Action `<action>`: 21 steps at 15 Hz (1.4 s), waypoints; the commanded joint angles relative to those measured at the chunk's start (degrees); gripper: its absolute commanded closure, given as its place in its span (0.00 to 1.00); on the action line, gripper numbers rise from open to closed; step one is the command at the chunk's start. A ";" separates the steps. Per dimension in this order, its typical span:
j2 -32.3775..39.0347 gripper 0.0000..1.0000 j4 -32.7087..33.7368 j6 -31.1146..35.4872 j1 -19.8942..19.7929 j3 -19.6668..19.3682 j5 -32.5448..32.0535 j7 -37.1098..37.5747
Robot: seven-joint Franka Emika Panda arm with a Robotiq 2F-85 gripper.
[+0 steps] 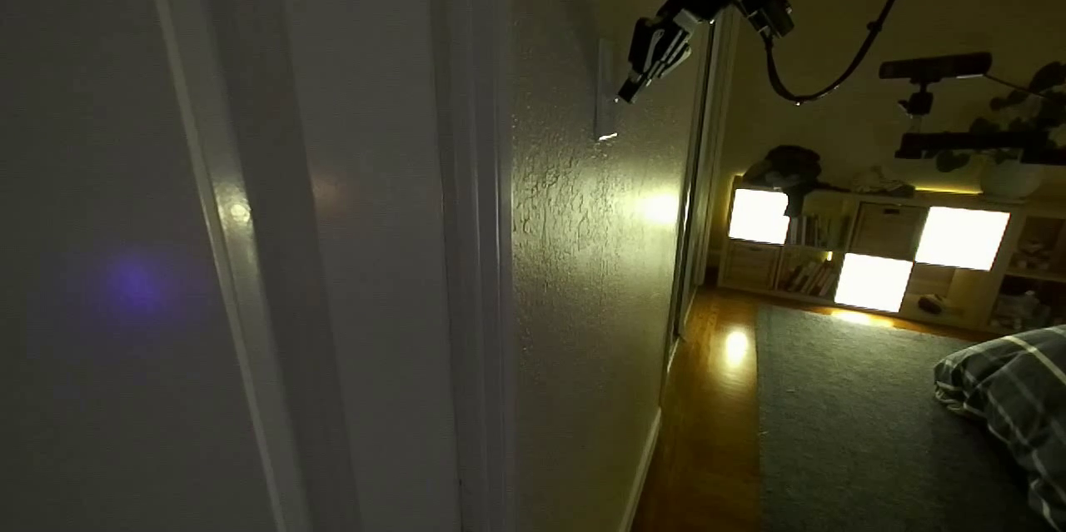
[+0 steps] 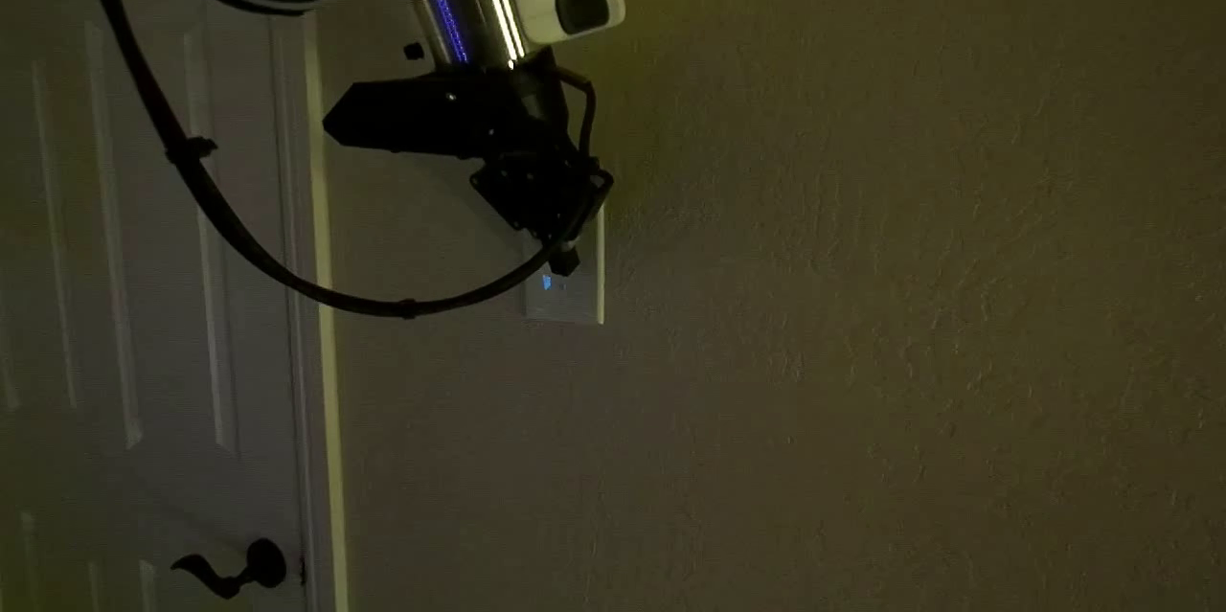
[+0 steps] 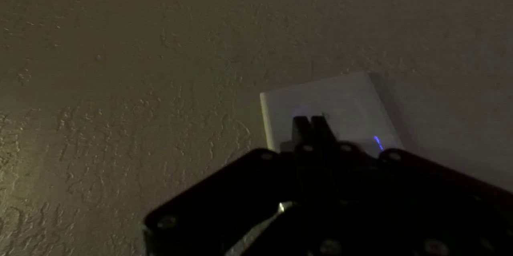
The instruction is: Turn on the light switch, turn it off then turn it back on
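The light switch is a pale rectangular wall plate [image 1: 605,91], seen edge-on in an exterior view. It shows face-on, partly covered by the gripper and its cable, in an exterior view [image 2: 584,306], with a small blue glint on it. The plate [image 3: 340,99] also lies behind the fingers in the wrist view, with its lower part hidden. My gripper [image 3: 310,119] is shut and empty, its two fingertips side by side over the plate. In both exterior views the gripper [image 1: 626,91] [image 2: 564,260] points down at the plate. I cannot tell whether the tips touch it.
A white door frame [image 1: 475,266] stands beside the switch. A door with a dark handle [image 2: 230,569] is in an exterior view. A shelf with glowing cubbies [image 1: 833,249], a rug [image 1: 858,415], bedding [image 1: 1016,399] and a mounted camera [image 1: 934,66] are further off. A cable [image 2: 287,282] loops from the arm.
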 commanded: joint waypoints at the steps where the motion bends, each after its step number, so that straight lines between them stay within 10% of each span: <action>1: -4.46 0.94 -3.19 -1.34 -0.40 -0.65 -2.01 0.86; 8: -4.74 0.95 -3.90 -10.56 -0.26 -1.46 -1.26 1.08; 21: 1.44 0.95 0.84 -6.34 -0.31 0.03 2.39 -1.01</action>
